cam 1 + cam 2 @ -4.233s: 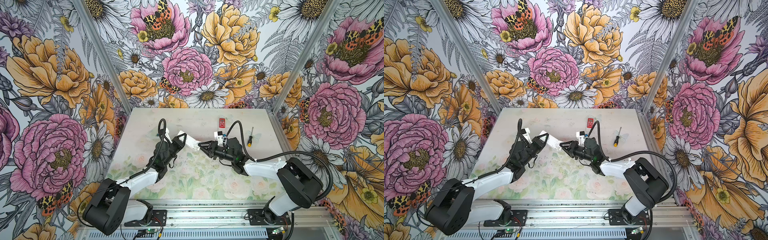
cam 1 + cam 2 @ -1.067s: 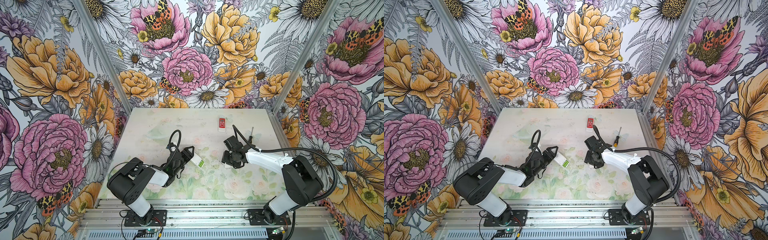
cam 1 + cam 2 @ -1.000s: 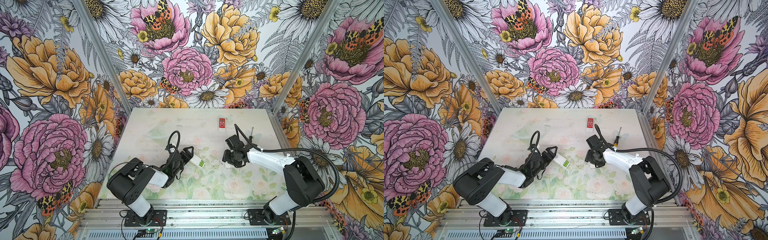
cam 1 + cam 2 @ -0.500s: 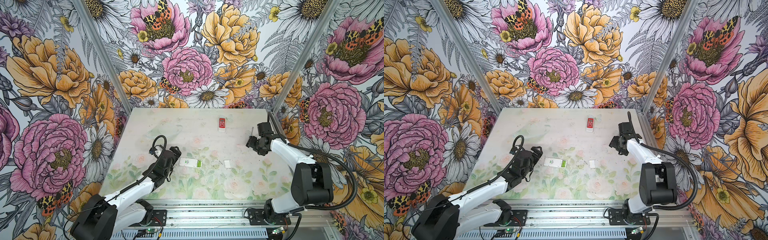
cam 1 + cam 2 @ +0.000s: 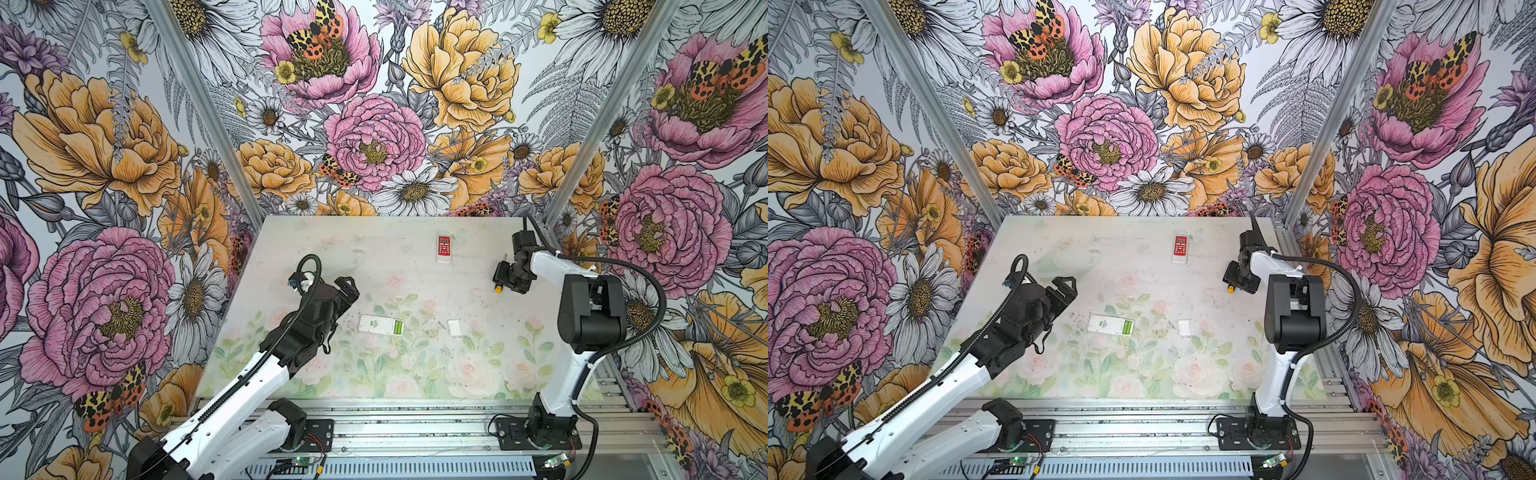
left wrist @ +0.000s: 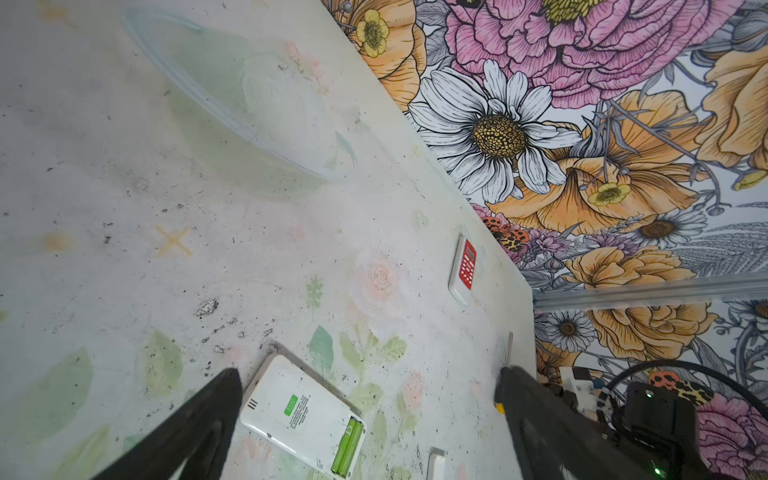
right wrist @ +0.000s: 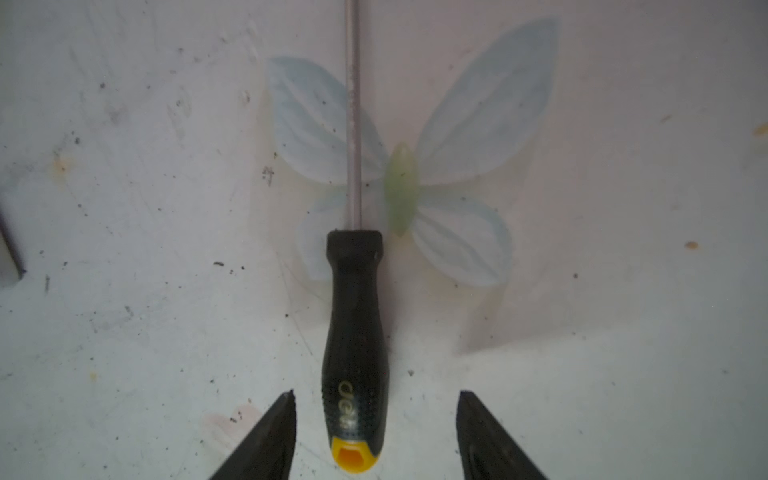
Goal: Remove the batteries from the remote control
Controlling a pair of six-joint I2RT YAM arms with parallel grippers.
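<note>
The white remote control lies back-up at the middle of the table. Its compartment is uncovered, with two light green batteries side by side inside. My left gripper hovers open to the left of the remote and holds nothing. My right gripper is at the right rear. It is open, its jaws either side of a black-and-yellow screwdriver handle without touching it.
A small white battery cover lies right of the remote. A red-faced remote sits at the back. The screwdriver's yellow end shows under the right gripper.
My left gripper has let go of the white remote, which now lies flat, and has drawn back to the left. My right arm has swung from the middle to the screwdriver.
</note>
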